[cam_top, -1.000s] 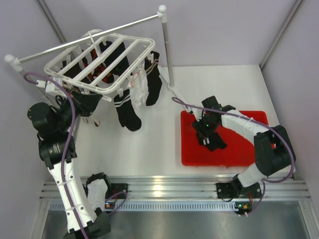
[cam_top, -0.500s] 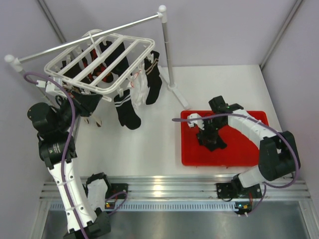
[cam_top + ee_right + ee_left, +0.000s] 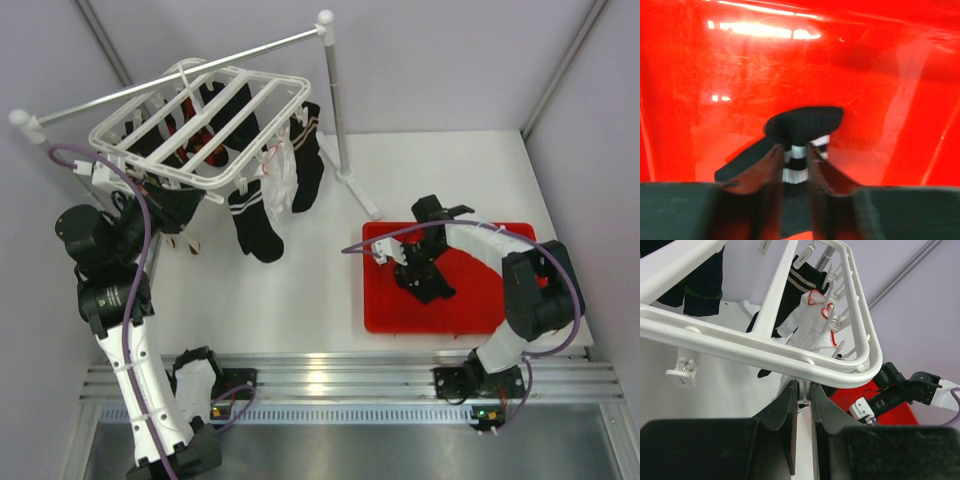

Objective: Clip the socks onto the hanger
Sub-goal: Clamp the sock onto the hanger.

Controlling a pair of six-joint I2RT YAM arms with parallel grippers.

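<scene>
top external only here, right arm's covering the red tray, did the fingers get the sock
observer: yes, the right wrist view shows the right fingers pinching the white-striped cuff of the small black fabric sock, which lies on the red plastic tray.
operator: and the left one under the hanger
observer: the left fingers look closed on a small white plastic clip just beneath the rim of the white plastic slatted hanger.
</scene>
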